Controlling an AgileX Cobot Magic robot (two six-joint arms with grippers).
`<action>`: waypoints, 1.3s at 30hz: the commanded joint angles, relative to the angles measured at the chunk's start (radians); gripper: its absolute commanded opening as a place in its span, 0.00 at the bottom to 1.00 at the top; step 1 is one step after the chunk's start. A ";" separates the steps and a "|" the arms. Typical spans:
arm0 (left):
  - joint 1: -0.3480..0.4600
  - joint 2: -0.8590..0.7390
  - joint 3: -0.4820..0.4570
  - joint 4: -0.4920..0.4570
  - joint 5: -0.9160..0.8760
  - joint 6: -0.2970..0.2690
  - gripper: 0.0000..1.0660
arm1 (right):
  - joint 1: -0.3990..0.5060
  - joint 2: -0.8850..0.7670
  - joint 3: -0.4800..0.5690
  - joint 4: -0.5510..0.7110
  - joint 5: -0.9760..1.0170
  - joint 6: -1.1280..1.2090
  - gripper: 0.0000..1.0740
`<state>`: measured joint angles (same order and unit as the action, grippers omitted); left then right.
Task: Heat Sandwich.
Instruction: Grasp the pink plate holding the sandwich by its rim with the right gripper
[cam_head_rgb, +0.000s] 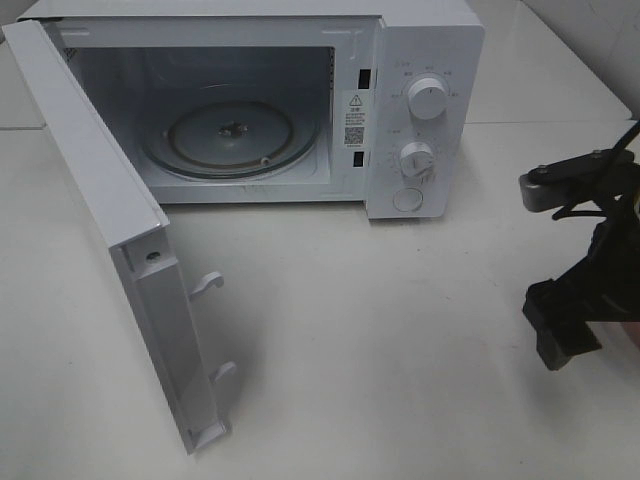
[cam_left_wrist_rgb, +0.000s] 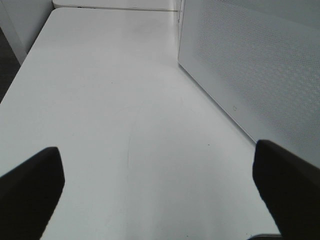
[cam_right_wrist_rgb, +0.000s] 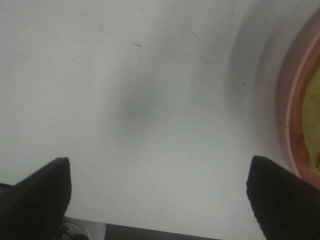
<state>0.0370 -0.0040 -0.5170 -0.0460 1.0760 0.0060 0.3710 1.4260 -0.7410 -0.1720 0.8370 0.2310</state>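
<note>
At the edge of the right wrist view, a pale yellow-green sliver of the sandwich (cam_right_wrist_rgb: 313, 115) lies on a round pink plate (cam_right_wrist_rgb: 289, 115). It is blurred and mostly cut off. My right gripper (cam_right_wrist_rgb: 160, 200) hangs over bare table beside the plate, open, with nothing between its fingers. From above, the right gripper (cam_head_rgb: 562, 330) is at the table's right edge, in front of and to the right of the microwave. My left gripper (cam_left_wrist_rgb: 160, 190) is open and empty over the table, beside the microwave door (cam_left_wrist_rgb: 260, 65). It is outside the high view.
The white microwave (cam_head_rgb: 420, 100) stands at the back with its door (cam_head_rgb: 100, 200) swung wide to the left. Its glass turntable (cam_head_rgb: 232, 135) has nothing on it. Door latches (cam_head_rgb: 208, 283) stick out from the door's edge. White tabletop (cam_head_rgb: 380, 340) stretches in front.
</note>
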 joint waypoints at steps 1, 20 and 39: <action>0.000 -0.019 0.000 -0.004 -0.010 -0.006 0.92 | -0.060 -0.005 -0.015 -0.026 0.024 -0.005 0.84; 0.000 -0.019 0.000 -0.004 -0.010 -0.006 0.92 | -0.329 -0.004 -0.040 -0.003 -0.062 -0.139 0.84; 0.000 -0.019 0.000 -0.004 -0.010 -0.006 0.92 | -0.358 0.221 -0.040 0.022 -0.213 -0.150 0.81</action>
<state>0.0370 -0.0040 -0.5170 -0.0460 1.0760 0.0060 0.0210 1.6330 -0.7760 -0.1460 0.6470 0.0890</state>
